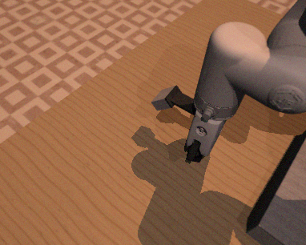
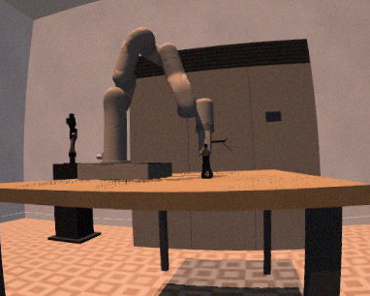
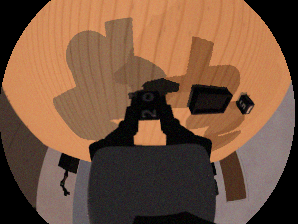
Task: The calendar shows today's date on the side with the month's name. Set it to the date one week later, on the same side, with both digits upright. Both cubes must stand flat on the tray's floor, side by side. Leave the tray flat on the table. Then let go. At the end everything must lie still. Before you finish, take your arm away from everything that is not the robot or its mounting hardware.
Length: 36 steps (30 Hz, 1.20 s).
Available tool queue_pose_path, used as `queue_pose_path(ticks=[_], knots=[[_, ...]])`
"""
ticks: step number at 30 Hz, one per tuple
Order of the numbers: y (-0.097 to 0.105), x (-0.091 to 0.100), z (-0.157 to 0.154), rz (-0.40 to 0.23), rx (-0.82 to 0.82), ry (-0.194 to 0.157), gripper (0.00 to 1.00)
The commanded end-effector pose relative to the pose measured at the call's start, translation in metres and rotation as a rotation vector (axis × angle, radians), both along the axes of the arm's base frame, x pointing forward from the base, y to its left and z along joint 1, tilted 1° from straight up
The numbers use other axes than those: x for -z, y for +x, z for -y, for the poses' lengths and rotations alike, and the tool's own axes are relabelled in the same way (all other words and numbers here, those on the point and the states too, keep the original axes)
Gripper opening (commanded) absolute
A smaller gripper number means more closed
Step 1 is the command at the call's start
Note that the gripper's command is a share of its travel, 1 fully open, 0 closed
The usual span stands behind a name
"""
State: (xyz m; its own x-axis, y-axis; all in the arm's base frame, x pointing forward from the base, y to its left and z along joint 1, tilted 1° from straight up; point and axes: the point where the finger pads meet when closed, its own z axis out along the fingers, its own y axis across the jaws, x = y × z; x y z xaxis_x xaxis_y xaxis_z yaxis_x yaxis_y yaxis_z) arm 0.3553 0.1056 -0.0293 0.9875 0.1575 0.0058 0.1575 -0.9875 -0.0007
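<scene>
Calendar parts lie apart on the worktop [image 1: 70,180] [image 2: 259,183] [image 3: 165,20]: the dark tray [image 3: 191,104] is off to one side of the gripper [image 1: 193,153] [image 2: 206,162] [image 3: 148,106], with no cube seen in it. The held cube [image 2: 206,174] [image 3: 149,112] sits between the narrowed fingertips, low at the worktop; whether it bears on the wood I cannot tell. The other cube [image 3: 245,104] rests just beyond the tray, apart from it.

The cubes are out, then, but the new date is unset: both have yet to go in side by side, upright, before release. The held cube reads 0 and 2 in the wrist view, 4 in the exterior one; the other seems to bear a 5. No month name or brand is legible.
</scene>
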Motion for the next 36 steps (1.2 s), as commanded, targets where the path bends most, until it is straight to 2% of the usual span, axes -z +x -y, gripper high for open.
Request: queue_pose_path(ticks=[1, 2, 4, 5, 10, 11, 25, 32, 36], knots=[[0.001, -0.001, 0.0, 0.003, 0.0, 0.001, 0.31], [0.001, -0.001, 0.0, 0.003, 0.0, 0.001, 0.35], [0.001, -0.001, 0.0, 0.003, 0.0, 0.001, 0.35], [0.001, -0.001, 0.0, 0.003, 0.0, 0.001, 0.39], [0.001, -0.001, 0.0, 0.003, 0.0, 0.001, 0.43], [0.001, -0.001, 0.0, 0.003, 0.0, 0.001, 0.47], [0.001, -0.002, 0.0, 0.003, 0.0, 0.001, 0.47], [0.001, -0.015, 0.0, 0.003, 0.0, 0.001, 0.47], [0.001, -0.033, 0.0, 0.003, 0.0, 0.001, 0.47]])
